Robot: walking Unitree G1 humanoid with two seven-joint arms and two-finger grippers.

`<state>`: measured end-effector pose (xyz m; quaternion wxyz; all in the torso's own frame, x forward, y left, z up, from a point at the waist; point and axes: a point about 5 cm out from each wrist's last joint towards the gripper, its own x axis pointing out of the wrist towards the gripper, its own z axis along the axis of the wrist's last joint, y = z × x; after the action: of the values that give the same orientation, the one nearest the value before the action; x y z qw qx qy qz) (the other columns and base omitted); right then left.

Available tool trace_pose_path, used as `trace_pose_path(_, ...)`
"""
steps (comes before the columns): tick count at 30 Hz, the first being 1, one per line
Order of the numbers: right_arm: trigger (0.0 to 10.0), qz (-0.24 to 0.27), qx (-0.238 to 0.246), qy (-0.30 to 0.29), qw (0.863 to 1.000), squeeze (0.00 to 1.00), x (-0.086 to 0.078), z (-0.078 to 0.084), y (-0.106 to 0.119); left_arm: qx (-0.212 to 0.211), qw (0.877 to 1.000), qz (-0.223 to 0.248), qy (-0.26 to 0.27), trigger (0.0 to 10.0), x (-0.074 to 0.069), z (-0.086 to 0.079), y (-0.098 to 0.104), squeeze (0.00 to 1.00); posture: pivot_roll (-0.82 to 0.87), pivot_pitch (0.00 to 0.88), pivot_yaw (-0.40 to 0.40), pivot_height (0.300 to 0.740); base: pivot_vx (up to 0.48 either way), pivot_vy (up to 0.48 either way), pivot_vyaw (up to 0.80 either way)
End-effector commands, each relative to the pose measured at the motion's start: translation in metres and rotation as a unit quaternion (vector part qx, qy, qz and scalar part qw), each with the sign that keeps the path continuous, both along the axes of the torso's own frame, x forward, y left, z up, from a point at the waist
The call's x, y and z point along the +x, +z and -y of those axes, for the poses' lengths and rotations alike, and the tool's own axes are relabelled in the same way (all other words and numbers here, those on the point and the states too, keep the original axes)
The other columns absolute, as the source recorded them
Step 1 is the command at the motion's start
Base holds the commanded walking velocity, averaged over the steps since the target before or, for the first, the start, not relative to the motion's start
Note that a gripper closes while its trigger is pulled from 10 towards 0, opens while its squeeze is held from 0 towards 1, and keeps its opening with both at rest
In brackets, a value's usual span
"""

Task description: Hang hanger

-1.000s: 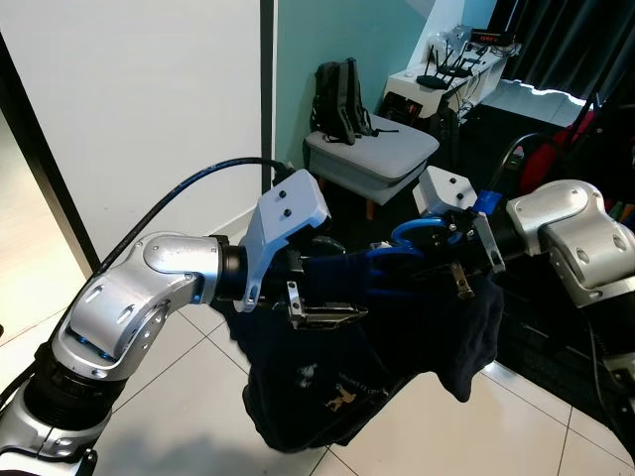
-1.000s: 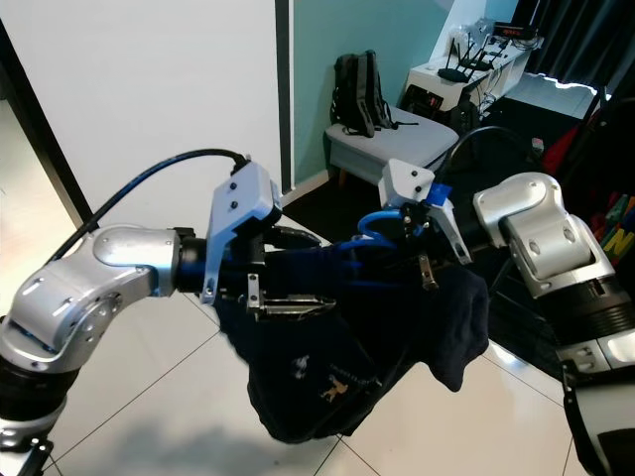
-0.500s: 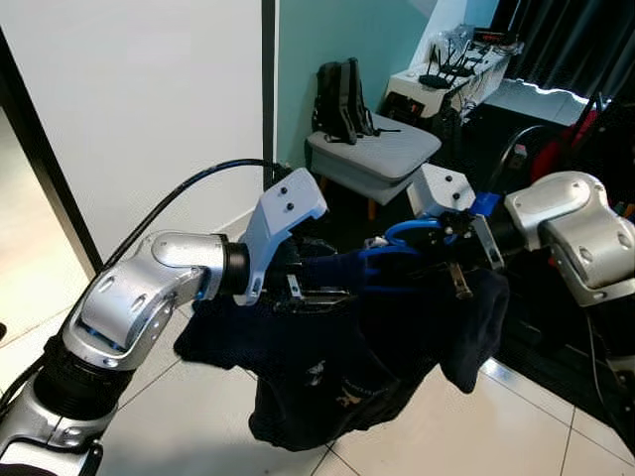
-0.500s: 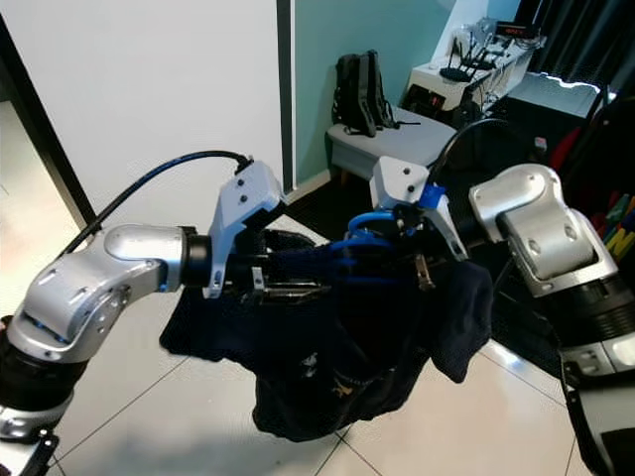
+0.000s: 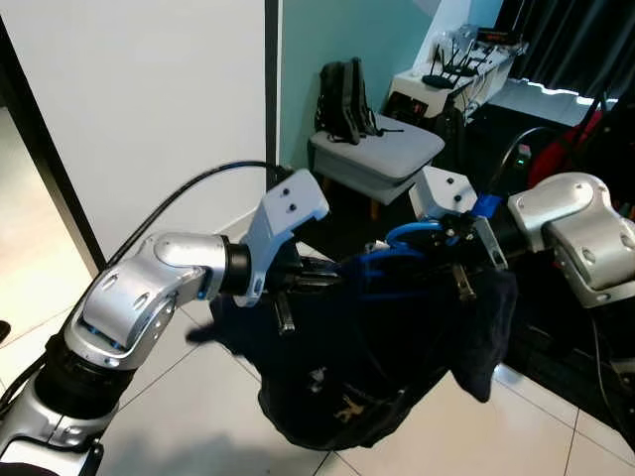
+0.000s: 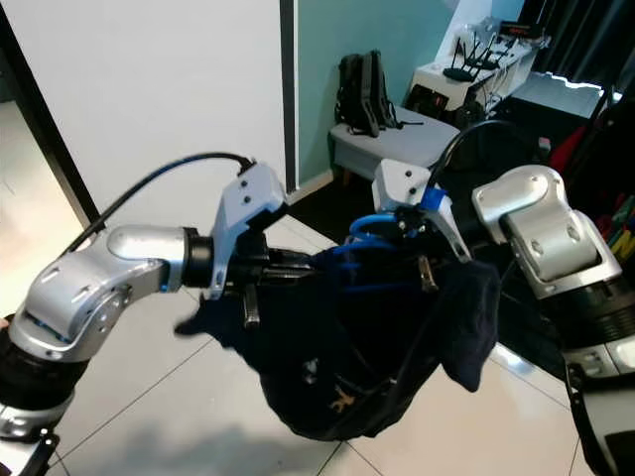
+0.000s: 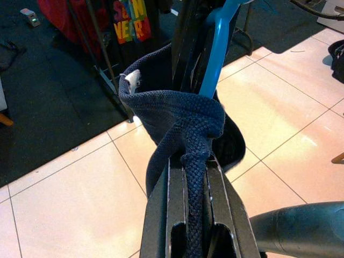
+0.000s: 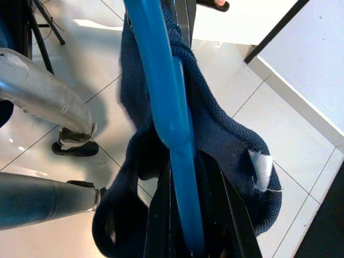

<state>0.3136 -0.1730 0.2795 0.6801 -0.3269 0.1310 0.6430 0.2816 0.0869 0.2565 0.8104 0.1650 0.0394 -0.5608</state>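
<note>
Left eye view: two silver arms meet in front of the robot above a pale tiled floor [image 5: 179,397]. Between them hangs a dark navy garment [image 5: 377,357], draped over a blue hanger [image 5: 412,236] and sagging low in the middle. The left gripper [image 5: 317,278] reaches in from the left and its black fingers disappear into the cloth. The right gripper [image 5: 451,260] comes from the right, just beside the hanger's blue loop. Far behind stand a grey stool [image 5: 372,159] with a black backpack [image 5: 337,99] on it, against a teal wall.

Right eye view: the same scene, with the garment's right end bunched and hanging below the right gripper [image 6: 422,256].

Left wrist view: the two black fingers [image 7: 172,199] of the left gripper [image 7: 194,204] are closed on a twisted fold of the knitted navy garment [image 7: 177,115]; the blue hanger [image 7: 215,43] rises beyond it.

Right wrist view: the right gripper [image 8: 183,220] is clamped on the blue hanger [image 8: 161,86], whose bar runs away between the fingers, with the garment [image 8: 226,134] wrapped around it. A white label [image 8: 259,169] shows on the fabric.
</note>
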Motion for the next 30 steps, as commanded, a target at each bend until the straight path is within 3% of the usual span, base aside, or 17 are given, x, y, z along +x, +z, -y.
trace_pose_path(1, 10.0, 0.031, 0.033, 0.049, 0.998, 0.00, -0.009, -0.012, 0.018, 0.012, 1.000, -0.022, 0.004, 0.0, 0.002, 0.003, -0.010, 0.00, 0.01, 0.000, -0.040, 0.740, 0.000, 0.000, 0.00)
trace_pose_path(14, 10.0, 0.017, 0.039, 0.057, 0.997, 0.00, -0.011, -0.015, 0.017, 0.008, 1.000, -0.019, 0.010, 0.0, 0.005, 0.002, -0.007, 0.00, 0.01, 0.000, -0.044, 0.740, 0.000, 0.000, 0.00)
trace_pose_path(15, 10.0, 0.016, 0.045, 0.053, 0.997, 0.75, -0.010, -0.016, 0.018, 0.007, 1.000, -0.018, 0.011, 0.0, 0.006, 0.001, -0.007, 0.00, 0.01, 0.000, -0.044, 0.740, 0.000, 0.000, 0.00)
trace_pose_path(17, 10.0, 0.016, 0.045, 0.053, 0.997, 0.75, -0.010, -0.016, 0.018, 0.007, 1.000, -0.018, 0.011, 0.0, 0.006, 0.001, -0.007, 0.00, 0.01, 0.000, -0.044, 0.740, 0.000, 0.000, 0.00)
trace_pose_path(18, 10.0, 0.009, 0.050, 0.055, 0.997, 1.00, -0.010, -0.015, 0.019, 0.007, 1.000, -0.018, 0.012, 0.0, 0.006, 0.001, -0.007, 0.00, 0.01, 0.000, -0.045, 0.740, 0.000, 0.000, 0.00)
trace_pose_path(29, 10.0, -0.031, 0.072, 0.078, 0.994, 1.00, -0.018, -0.007, 0.025, 0.006, 1.000, -0.018, 0.013, 0.0, 0.008, -0.001, -0.005, 0.00, 0.01, 0.000, -0.042, 0.740, 0.000, 0.000, 0.00)
trace_pose_path(30, 10.0, -0.039, 0.058, 0.075, 0.995, 1.00, -0.020, 0.000, 0.023, 0.006, 1.000, -0.018, 0.016, 0.0, 0.009, -0.003, -0.005, 0.00, 0.01, 0.000, -0.042, 0.740, 0.000, 0.000, 0.00)
